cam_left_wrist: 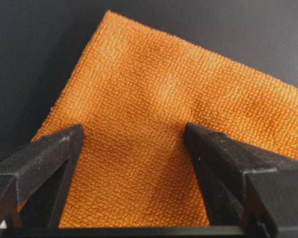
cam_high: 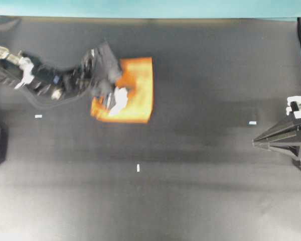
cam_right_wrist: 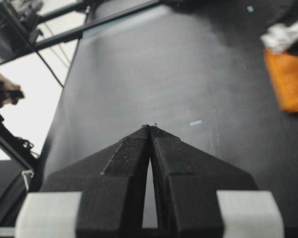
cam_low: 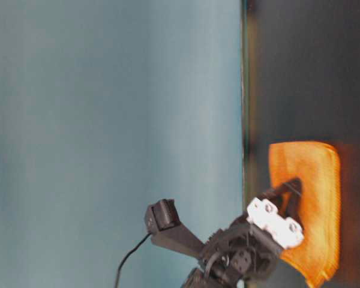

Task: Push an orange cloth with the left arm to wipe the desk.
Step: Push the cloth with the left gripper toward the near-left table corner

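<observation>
Right now my left gripper (cam_left_wrist: pixel 129 144) stands spread wide, pressing the orange cloth (cam_high: pixel 135 90) lying flat near the desk's (cam_high: pixel 190 191) far edge, while my right gripper (cam_right_wrist: pixel 150 130) rests closed; uneven pressure could bunch it.

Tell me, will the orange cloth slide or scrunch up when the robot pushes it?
The orange cloth looks soft and floppy, so it may bunch a little. It lies flat on the smooth desk, so it will probably slide. The left gripper sits open over it, likely pressing it down.

Even, dim light; overhead and table-level views soft and blurred; left wrist view sharp.
</observation>
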`<move>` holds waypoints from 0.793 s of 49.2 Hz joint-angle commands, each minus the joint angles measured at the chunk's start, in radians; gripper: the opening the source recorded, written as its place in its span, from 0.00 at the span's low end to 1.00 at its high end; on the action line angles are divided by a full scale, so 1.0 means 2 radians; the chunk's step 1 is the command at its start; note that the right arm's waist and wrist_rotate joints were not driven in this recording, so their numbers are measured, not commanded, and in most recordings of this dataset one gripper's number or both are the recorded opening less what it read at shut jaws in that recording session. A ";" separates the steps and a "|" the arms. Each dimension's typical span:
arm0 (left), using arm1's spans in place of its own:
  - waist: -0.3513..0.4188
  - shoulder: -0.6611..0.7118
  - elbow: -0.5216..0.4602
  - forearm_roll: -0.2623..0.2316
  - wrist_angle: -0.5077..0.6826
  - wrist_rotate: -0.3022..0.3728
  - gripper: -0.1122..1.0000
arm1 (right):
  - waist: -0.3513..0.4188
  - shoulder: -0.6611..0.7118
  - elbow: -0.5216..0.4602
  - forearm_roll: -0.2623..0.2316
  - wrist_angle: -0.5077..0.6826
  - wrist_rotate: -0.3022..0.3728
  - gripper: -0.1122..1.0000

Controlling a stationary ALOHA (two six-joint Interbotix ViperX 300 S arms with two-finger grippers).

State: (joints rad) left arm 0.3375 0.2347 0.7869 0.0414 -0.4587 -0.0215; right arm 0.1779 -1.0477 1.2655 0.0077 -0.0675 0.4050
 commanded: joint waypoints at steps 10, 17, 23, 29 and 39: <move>-0.087 -0.025 0.031 0.002 -0.001 -0.009 0.82 | 0.000 0.000 -0.002 0.002 -0.002 -0.001 0.10; -0.120 -0.029 0.045 0.002 -0.001 -0.026 0.82 | -0.001 0.000 -0.002 0.001 -0.002 -0.001 0.10; -0.149 -0.039 0.059 0.002 -0.001 -0.040 0.82 | -0.001 -0.001 -0.002 0.002 -0.002 -0.001 0.10; -0.179 -0.048 0.071 0.002 -0.001 -0.054 0.82 | -0.001 -0.001 -0.002 0.002 -0.002 -0.001 0.10; -0.245 -0.056 0.077 0.002 0.000 -0.085 0.82 | 0.000 -0.002 -0.002 0.002 -0.002 -0.001 0.10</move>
State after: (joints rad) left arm -0.0890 0.1365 0.9449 0.0414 -0.4571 -0.1795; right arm 0.1779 -1.0538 1.2686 0.0092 -0.0675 0.4050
